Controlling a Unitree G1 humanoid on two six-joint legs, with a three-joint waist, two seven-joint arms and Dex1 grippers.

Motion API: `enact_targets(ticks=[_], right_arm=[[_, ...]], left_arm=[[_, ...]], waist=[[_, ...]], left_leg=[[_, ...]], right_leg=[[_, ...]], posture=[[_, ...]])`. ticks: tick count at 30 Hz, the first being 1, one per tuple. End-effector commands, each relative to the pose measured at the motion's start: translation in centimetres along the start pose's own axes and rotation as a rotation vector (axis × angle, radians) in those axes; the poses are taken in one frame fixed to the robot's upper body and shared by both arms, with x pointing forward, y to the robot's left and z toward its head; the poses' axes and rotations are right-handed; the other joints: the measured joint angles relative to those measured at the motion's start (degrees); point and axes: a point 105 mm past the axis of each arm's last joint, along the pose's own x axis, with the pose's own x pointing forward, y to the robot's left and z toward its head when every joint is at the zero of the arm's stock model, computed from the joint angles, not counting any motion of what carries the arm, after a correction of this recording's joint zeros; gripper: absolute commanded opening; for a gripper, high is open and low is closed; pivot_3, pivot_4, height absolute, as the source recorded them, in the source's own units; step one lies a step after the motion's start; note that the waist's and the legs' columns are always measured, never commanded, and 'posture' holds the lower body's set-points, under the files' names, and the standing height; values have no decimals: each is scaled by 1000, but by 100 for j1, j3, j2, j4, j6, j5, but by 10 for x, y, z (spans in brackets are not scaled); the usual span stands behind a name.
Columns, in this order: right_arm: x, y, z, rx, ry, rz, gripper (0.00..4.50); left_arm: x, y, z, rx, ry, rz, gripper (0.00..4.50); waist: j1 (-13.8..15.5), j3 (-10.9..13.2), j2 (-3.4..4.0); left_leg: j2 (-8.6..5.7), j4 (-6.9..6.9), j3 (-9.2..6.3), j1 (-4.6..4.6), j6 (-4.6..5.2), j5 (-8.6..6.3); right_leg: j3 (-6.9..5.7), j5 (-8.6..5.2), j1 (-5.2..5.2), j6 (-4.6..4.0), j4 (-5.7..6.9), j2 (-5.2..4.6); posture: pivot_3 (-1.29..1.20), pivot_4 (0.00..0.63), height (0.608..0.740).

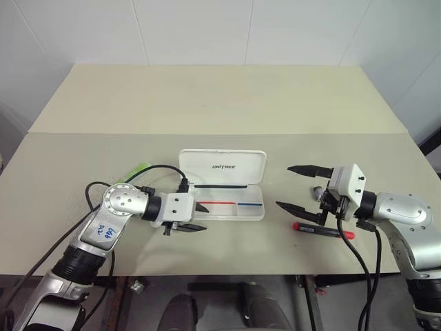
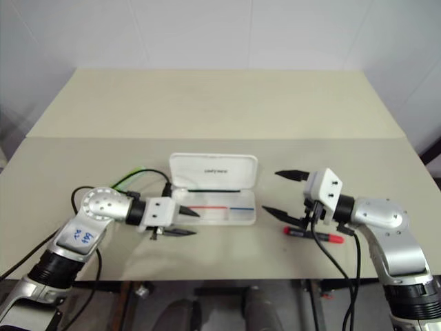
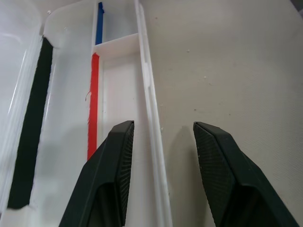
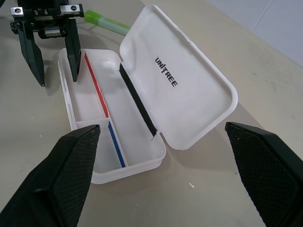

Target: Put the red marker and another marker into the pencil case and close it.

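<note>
The white pencil case (image 1: pixel 222 165) lies open mid-table, lid raised at the back, with a red and a blue stripe in its tray. My left gripper (image 1: pixel 201 216) is open at the case's left end. One finger (image 3: pixel 113 156) is over the tray, the other outside, and the front wall runs between them. The red marker (image 1: pixel 303 227) lies on the table right of the case. My right gripper (image 1: pixel 284 185) hangs wide open just above and left of it, holding nothing. The lime-green marker (image 4: pixel 106 21) lies behind the case's left end, partly hidden by my left arm.
A small grey cylinder (image 1: pixel 317 191) sits on the table beside my right gripper's fingers. A black cable (image 1: pixel 162 167) loops over my left wrist near the case's lid. The table's front edge (image 1: pixel 227 274) runs close below both grippers. Bare tabletop stretches behind the case.
</note>
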Motion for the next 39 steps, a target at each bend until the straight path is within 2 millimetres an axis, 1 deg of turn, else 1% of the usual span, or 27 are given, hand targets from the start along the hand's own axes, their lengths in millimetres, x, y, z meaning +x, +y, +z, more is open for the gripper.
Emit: enact_targets(ticks=[1,2,5,6,8,11,17,20,23,26,28,30,34,39], right_arm=[[0,-5,7,-11,-24,6,4500],[-1,-8,5,-20,-1,9,4500],[-7,-15,-3,-32,62,22,4500],[-11,-17,-7,-31,93,37,4500],[-20,-19,-15,-21,160,70,4500],[-29,-20,-24,2,230,108,4500],[-56,-18,-56,47,493,148,4500],[-64,-9,-66,108,584,192,4500],[-66,0,-69,129,605,221,4500],[-65,11,-76,145,625,253,4500],[-63,15,-78,149,621,261,4500],[-59,13,-79,142,606,241,4500],[-55,5,-87,123,610,182,4500],[-58,6,-92,113,622,189,4500]], left_arm=[[-27,26,33,-27,-203,192,2983],[-35,29,40,-32,-262,206,3314],[-49,22,56,-67,-367,141,4277],[-54,18,62,-104,-401,103,4418],[-62,12,71,-168,-435,40,4418],[-68,6,76,-193,-431,-12,4418],[-75,-2,75,-186,-374,-68,4418],[-79,-2,69,-185,-335,-69,4418],[-80,-2,66,-183,-325,-64,4418],[-80,-3,66,-186,-328,-57,4418],[-81,-4,65,-187,-321,-57,4418],[-83,-3,63,-186,-316,-51,4418],[-84,-1,63,-177,-312,-37,4418],[-85,-1,61,-172,-308,-34,4418]], waist=[[4,1,-1],[6,2,-4],[5,4,-5],[5,4,-5],[2,4,-5],[0,5,-6],[-4,6,-6],[-4,6,-7],[-20,7,-7],[-18,8,-10],[-27,8,-9],[-41,9,-12],[-112,11,-22],[-165,17,-43]], left_leg=[[4,0,0,1,0,0],[7,2,-1,0,0,0],[5,4,2,1,0,0],[3,3,4,0,0,0],[2,3,3,-1,2,-1],[0,1,4,0,5,-3],[-5,2,9,2,5,-3],[-5,2,11,2,5,-3],[-2,1,12,3,7,-4],[-3,5,12,3,7,-4],[-4,6,15,3,7,-4],[-4,7,19,5,7,-4],[-3,8,19,7,7,-4],[-2,12,20,14,10,-2]], right_leg=[[1,0,0,1,1,-1],[0,1,0,2,3,-3],[0,3,0,5,2,-4],[2,4,0,6,0,-5],[1,4,0,6,-4,-4],[1,3,-1,6,-7,-3],[5,2,-2,4,-8,-2],[5,1,-2,2,-10,-1],[6,0,-2,1,-10,1],[7,1,-2,2,-10,1],[11,2,-2,3,-10,1],[16,2,-3,4,-9,1],[16,3,-1,4,-10,3],[30,7,1,7,-10,2]], posture=[[0,150,740],[0,150,740],[0,150,740],[0,150,740],[0,150,740],[0,150,740],[0,150,740],[0,150,740],[0,150,740],[0,150,740],[0,150,740],[0,150,740],[0,150,740],[0,150,740]])
